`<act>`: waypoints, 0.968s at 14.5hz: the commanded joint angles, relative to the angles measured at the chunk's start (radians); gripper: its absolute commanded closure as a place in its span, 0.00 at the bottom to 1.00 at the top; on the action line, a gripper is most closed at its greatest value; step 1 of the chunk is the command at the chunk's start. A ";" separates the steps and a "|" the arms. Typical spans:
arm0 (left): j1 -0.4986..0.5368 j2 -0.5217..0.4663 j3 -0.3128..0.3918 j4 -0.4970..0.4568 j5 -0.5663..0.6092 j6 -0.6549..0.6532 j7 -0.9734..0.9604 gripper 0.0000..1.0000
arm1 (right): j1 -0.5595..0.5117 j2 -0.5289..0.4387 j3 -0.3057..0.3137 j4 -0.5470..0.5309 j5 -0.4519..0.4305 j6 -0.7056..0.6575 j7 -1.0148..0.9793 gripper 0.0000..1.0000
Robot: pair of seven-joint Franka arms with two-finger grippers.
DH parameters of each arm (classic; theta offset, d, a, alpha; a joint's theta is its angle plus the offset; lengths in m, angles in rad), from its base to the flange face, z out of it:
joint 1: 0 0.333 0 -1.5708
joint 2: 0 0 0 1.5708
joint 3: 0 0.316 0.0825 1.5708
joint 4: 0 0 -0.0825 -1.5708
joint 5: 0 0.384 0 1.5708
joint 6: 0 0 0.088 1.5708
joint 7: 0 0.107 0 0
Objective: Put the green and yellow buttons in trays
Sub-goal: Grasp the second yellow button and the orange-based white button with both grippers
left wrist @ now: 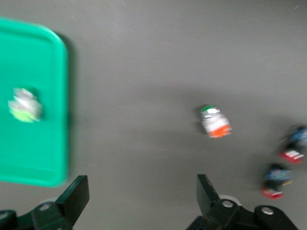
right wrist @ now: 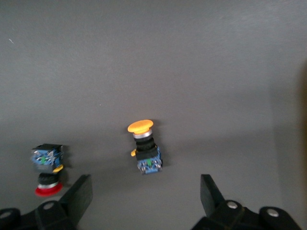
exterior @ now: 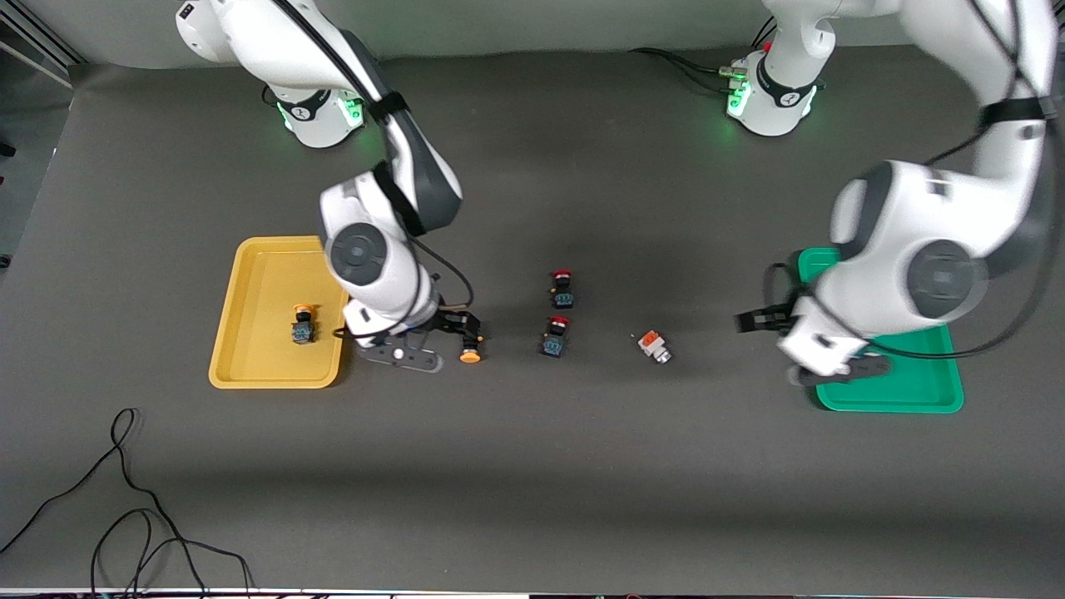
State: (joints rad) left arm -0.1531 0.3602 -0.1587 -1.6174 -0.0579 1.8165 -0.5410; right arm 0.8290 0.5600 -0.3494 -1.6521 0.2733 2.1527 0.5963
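Fingers released on both grippers, I note: right gripper point(exterior: 453, 333) over a yellow-capped button point(exterior: 471, 349) lying on the counter point(exterior: 532, 466) beside the yellow tray point(exterior: 250, 378), left gripper point(exterior: 770, 320) by the green tray point(exterior: 915, 399), green-topped white button point(exterior: 654, 345) between.

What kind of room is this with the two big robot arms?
Probably a robot lab or test bench. Two white arms stand at a grey table with a yellow tray, a green tray and small push buttons, and loose cables trail across it.
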 commanded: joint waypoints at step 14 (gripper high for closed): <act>-0.218 0.193 0.024 -0.173 0.134 0.453 -0.756 0.00 | 0.096 0.209 -0.016 -0.024 0.026 0.260 0.069 1.00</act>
State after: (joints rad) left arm -0.3376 0.5342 -0.1539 -1.7350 0.0153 2.1746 -1.2172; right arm 0.9108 0.7766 -0.3534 -1.6630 0.2761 2.3943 0.6529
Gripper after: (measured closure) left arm 0.000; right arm 0.339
